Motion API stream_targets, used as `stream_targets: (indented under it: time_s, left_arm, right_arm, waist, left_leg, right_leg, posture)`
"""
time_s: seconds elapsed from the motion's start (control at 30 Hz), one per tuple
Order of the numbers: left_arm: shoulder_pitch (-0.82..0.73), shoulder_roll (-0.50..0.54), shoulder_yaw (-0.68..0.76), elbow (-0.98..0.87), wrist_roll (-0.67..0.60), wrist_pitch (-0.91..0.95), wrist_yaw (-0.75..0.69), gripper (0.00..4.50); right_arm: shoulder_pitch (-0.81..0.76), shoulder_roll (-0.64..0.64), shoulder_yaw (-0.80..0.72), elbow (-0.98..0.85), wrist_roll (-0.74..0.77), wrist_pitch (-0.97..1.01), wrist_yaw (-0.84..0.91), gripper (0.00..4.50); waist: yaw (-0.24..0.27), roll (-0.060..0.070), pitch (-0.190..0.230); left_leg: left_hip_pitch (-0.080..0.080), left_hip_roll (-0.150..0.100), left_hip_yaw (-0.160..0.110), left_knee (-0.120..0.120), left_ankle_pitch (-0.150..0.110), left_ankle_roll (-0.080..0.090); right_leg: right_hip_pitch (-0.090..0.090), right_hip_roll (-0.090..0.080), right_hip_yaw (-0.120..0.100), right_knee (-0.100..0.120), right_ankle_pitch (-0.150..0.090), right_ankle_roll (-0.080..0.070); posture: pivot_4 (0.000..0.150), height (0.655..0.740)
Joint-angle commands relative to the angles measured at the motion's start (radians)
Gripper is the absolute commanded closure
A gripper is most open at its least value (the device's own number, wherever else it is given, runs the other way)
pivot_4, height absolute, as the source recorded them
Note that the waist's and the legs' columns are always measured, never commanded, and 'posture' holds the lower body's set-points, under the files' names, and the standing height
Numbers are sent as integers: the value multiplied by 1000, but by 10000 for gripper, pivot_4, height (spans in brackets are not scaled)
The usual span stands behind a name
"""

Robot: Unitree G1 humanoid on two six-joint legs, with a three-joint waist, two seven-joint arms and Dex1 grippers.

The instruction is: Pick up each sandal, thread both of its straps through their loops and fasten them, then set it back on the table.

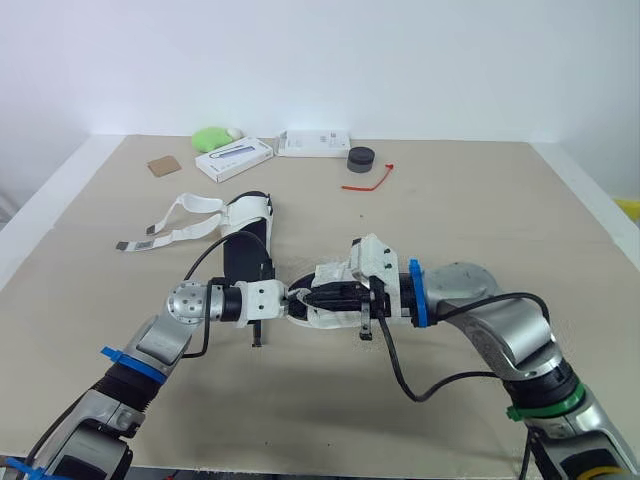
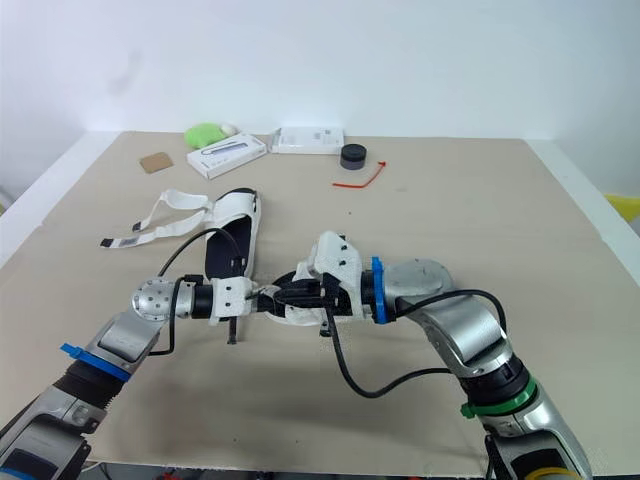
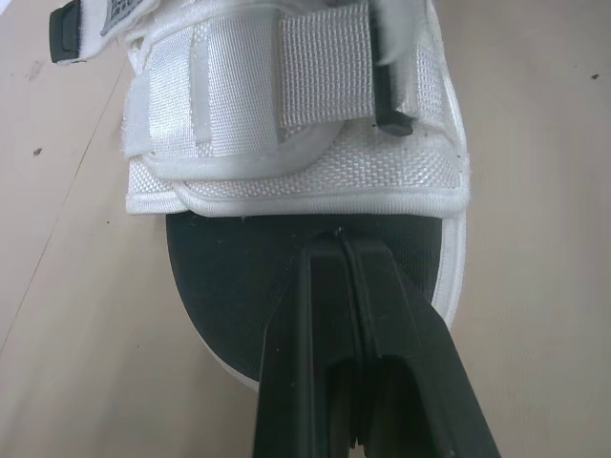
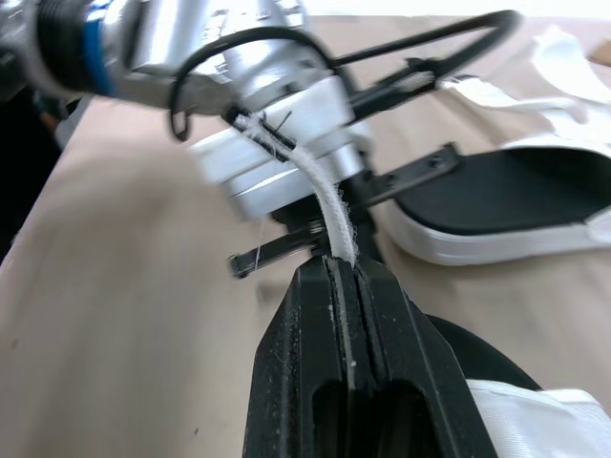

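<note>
A white sandal with a black insole (image 1: 335,290) is held at the table's middle between my two grippers; its straps lie across the upper (image 3: 286,105). My left gripper (image 1: 296,300) is shut, its fingers (image 3: 382,324) over the insole with the tips at the upper's front rim and nothing seen between them. Facing it, my right gripper (image 1: 322,298) is shut on a thin white strap (image 4: 331,215) that rises from its fingers (image 4: 401,353). The second sandal (image 1: 246,240) lies behind to the left, its loose straps (image 1: 170,230) spread out leftward.
Along the back edge sit a green object (image 1: 211,136), two white boxes (image 1: 234,158) (image 1: 316,143), a black round object (image 1: 361,158), a red cord (image 1: 372,178) and a brown card (image 1: 164,165). The tan table (image 1: 480,220) is bare on the right.
</note>
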Motion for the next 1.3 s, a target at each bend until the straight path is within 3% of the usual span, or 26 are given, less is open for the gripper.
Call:
stream_targets:
  time_s: [0.03,0.5,1.03,1.13,1.3]
  left_arm:
    - [34,5,-53,102,80,42,-2,45000]
    - [32,-1,-57,106,80,37,-2,45000]
    - [48,0,-55,85,80,46,2,45000]
    - [51,3,-54,81,80,48,3,45000]
    - [60,9,-52,70,79,51,5,45000]
  right_arm:
    - [-81,49,-87,-21,64,87,-69,44371]
    - [-174,130,-220,72,154,493,-287,44371]
    - [-212,152,-195,237,110,543,-352,44371]
    - [-216,159,-205,255,103,542,-363,35076]
    - [-213,143,-210,247,102,537,-362,11840]
  waist:
    - [0,0,0]
    - [-1,0,0]
    - [-1,1,0]
    - [-2,1,0]
    - [-2,1,0]
  left_leg:
    - [0,0,0,0,0,0]
    - [-2,0,0,0,0,0]
    - [-3,-1,0,0,0,0]
    - [-3,-1,0,0,0,0]
    - [-3,-1,0,0,0,0]
  right_leg:
    - [0,0,0,0,0,0]
    - [-2,-1,0,0,0,1]
    - [-2,1,-1,-1,0,1]
    - [-2,2,0,-1,0,2]
    - [-2,2,0,-1,0,2]
  posture:
    - [1500,7400]
    - [1500,7400]
    - [1500,7400]
    - [1500,7400]
    - [1500,7400]
